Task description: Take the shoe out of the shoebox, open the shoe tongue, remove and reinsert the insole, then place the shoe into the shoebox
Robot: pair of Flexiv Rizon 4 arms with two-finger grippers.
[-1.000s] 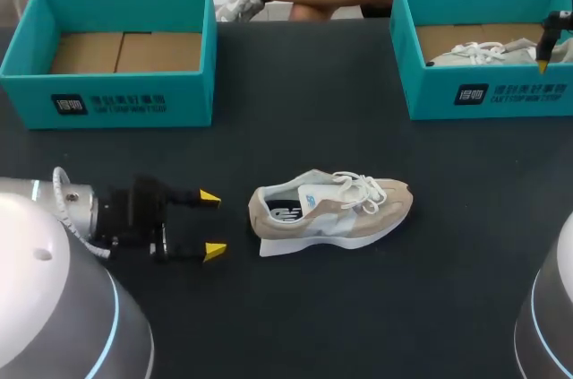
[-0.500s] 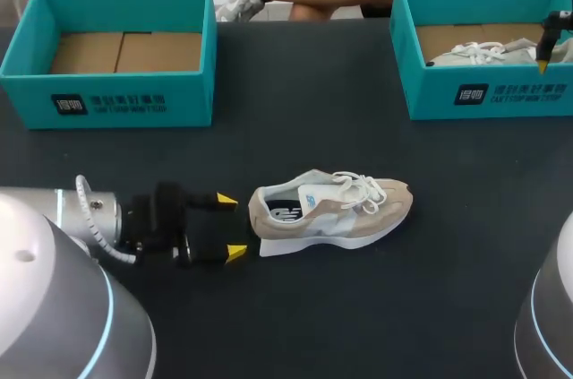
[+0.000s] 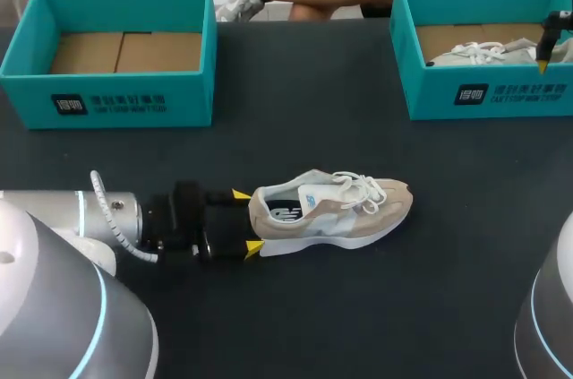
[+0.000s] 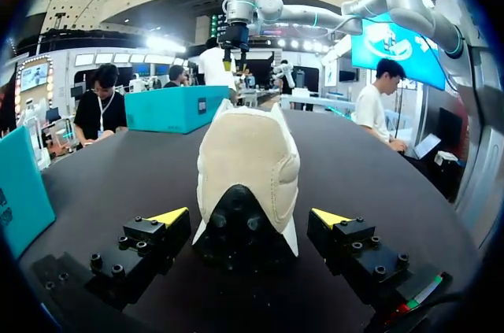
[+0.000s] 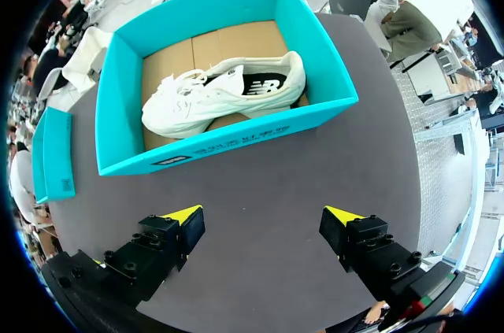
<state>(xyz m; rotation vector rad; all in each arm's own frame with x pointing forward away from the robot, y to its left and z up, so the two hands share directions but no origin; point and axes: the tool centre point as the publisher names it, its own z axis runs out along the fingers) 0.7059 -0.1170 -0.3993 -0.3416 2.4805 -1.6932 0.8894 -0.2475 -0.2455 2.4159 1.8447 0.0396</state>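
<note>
Spread jaws of the left gripper (image 3: 247,220) flank the heel of the beige sneaker (image 3: 336,209) without touching it. It stands on its sole mid-table (image 3: 313,110), toe pointing right. Right gripper (image 5: 264,214), jaws likewise spread, hangs above the teal shoebox (image 5: 236,140) holding a white sneaker (image 5: 213,93).

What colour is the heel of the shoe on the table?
Beige heel, black at its base; best in the left wrist view.

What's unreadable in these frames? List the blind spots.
- Inside of the table shoe: in the head view, laces and tongue cover all but the heel end; in the left wrist view, its own heel blocks it.
- Right hand: in the head view it is cut off by the edge; one yellow tip shows.
- Boxed shoe: in the head view, the box wall hides most of it.
</note>
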